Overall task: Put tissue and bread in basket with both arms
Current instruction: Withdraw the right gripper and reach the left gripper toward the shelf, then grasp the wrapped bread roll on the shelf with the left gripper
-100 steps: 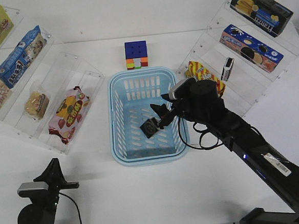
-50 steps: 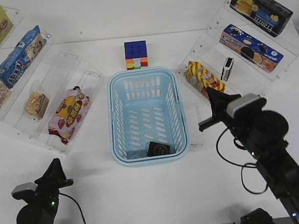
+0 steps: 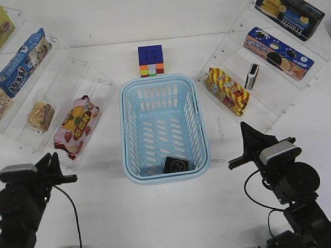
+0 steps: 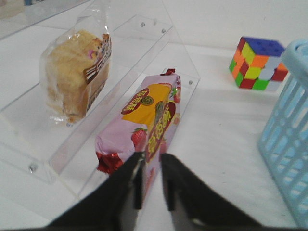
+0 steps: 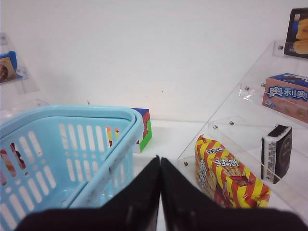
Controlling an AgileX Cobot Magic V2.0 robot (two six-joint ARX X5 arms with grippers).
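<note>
The light-blue basket [image 3: 129,132] stands mid-table, and the black tissue pack [image 3: 176,164] lies flat in its near end. The bread [image 3: 41,115], a golden bun in a clear wrapper, lies on the left acrylic shelf and also shows in the left wrist view [image 4: 77,72]. My left gripper [image 3: 56,167] hovers near the table's front left, short of the shelf. In its wrist view [image 4: 151,159] the jaws stand a narrow gap apart and empty, pointing at a pink-red-yellow packet [image 4: 144,115]. My right gripper [image 3: 247,136] is shut and empty, right of the basket [image 5: 72,144].
A colour cube [image 3: 151,61] sits behind the basket. The left shelves hold snack boxes and the pink packet [image 3: 76,125]. The right shelves hold a yellow-red packet [image 3: 227,89], a small black-and-white pack [image 3: 252,76] and two boxes [image 3: 278,52].
My right arm has let go of the tissue in the basket and pulled back to the near right. My left arm has risen and swung towards the left shelf.
</note>
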